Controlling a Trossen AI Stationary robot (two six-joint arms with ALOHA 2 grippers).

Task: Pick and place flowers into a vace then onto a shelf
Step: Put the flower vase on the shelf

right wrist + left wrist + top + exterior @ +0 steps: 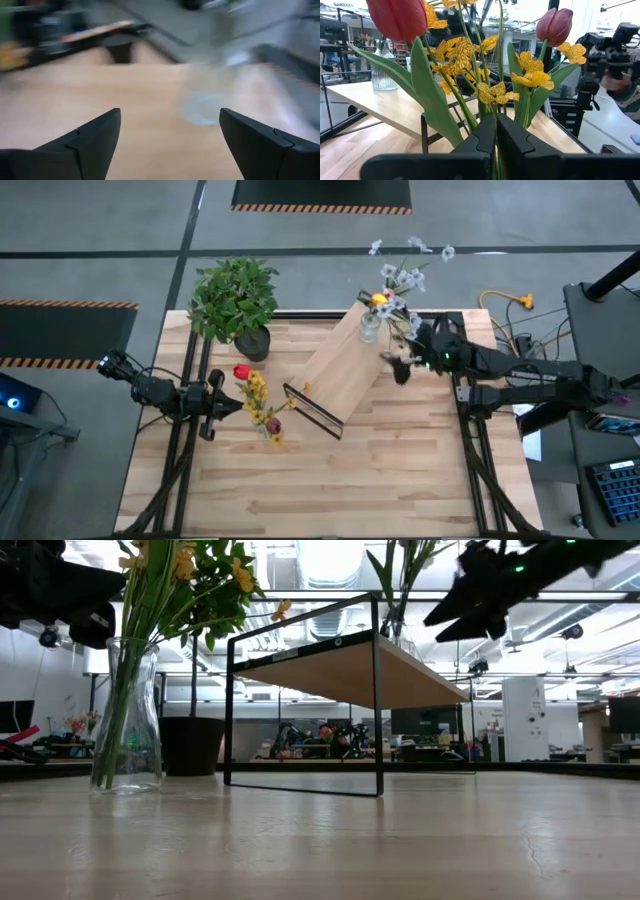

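A bunch of flowers [256,395] with a red tulip, yellow blossoms and a maroon bud stands in a clear glass vase [128,720] on the table, left of the shelf. My left gripper [228,406] is beside it, shut on the stems. The shelf [345,365], a pale board on a black frame, stands askew mid-table. A second glass vase [370,328] holding white and orange flowers rests on the shelf's far corner. My right gripper [400,370] hovers open by the shelf's right edge, touching nothing. My left gripper [496,120] pinches the green stems [496,107] of the bunch between its two fingers, below the blossoms. The fingers come in level from the table's left, across the stems. The flowers stand upright, with their lower ends inside the glass vase on the table.
A bushy green plant in a dark pot [250,340] sits at the far left of the table, just behind the bunch. Bare planks [340,480] stretch across the near half of the table. Cables and equipment lie beyond the right edge.
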